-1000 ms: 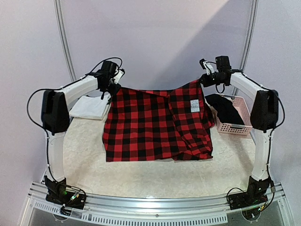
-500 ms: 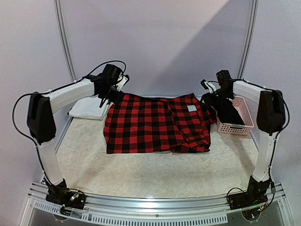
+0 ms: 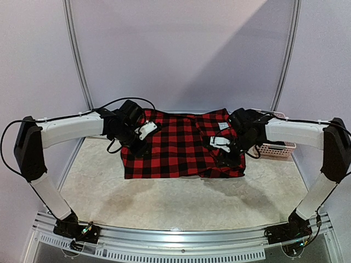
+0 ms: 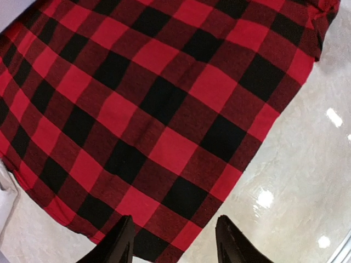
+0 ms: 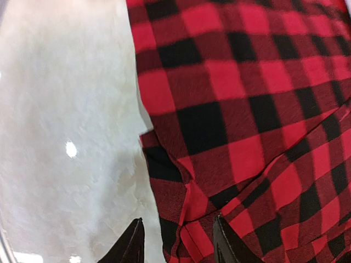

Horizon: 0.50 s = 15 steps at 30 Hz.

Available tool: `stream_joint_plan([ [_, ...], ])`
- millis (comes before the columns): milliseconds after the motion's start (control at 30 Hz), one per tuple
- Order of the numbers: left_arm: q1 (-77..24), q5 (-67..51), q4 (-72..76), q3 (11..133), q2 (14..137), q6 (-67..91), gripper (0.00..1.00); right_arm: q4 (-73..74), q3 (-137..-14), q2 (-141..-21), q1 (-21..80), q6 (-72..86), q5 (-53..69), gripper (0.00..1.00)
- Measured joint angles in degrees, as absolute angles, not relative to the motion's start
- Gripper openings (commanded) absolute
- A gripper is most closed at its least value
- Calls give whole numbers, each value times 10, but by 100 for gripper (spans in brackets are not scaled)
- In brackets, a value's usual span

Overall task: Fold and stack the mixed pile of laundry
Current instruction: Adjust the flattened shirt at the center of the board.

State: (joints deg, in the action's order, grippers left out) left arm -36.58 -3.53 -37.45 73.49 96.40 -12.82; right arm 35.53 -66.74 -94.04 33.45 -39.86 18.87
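Note:
The red-and-black checked flannel shirt [image 3: 184,142] lies spread flat on the table. My left gripper [image 3: 141,145] hangs over its left part with the jaws open and empty. In the left wrist view the fingertips [image 4: 118,244] straddle the shirt's edge [image 4: 159,137], and my left gripper [image 4: 173,246] holds nothing. My right gripper [image 3: 224,155] is open over the shirt's right front corner. In the right wrist view the shirt's folded hem [image 5: 230,142] lies between and beyond the open fingers of my right gripper [image 5: 178,246]. The white cloth and the dark pieces are hidden behind the arms.
The pink perforated basket [image 3: 277,148] stands at the right, partly behind my right arm. The pale marbled table [image 3: 175,203] runs in front of the shirt. A metal rail [image 3: 181,241] edges the near side, and white walls close the back.
Both grippers held the shirt up by its top corners, lowered it flat and let go. Both arms then swung inward and forward over the shirt, jaws open.

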Motion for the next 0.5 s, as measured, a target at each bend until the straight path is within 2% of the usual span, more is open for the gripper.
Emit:
stream_joint_plan([
  [267, -368, -41, -361, 695, 978, -161, 55, 329, -659, -984, 364, -439, 90, 49],
  [500, -375, -43, -364, 694, 1053, -191, 55, 316, -658, -1023, 397, -456, 53, 56],
])
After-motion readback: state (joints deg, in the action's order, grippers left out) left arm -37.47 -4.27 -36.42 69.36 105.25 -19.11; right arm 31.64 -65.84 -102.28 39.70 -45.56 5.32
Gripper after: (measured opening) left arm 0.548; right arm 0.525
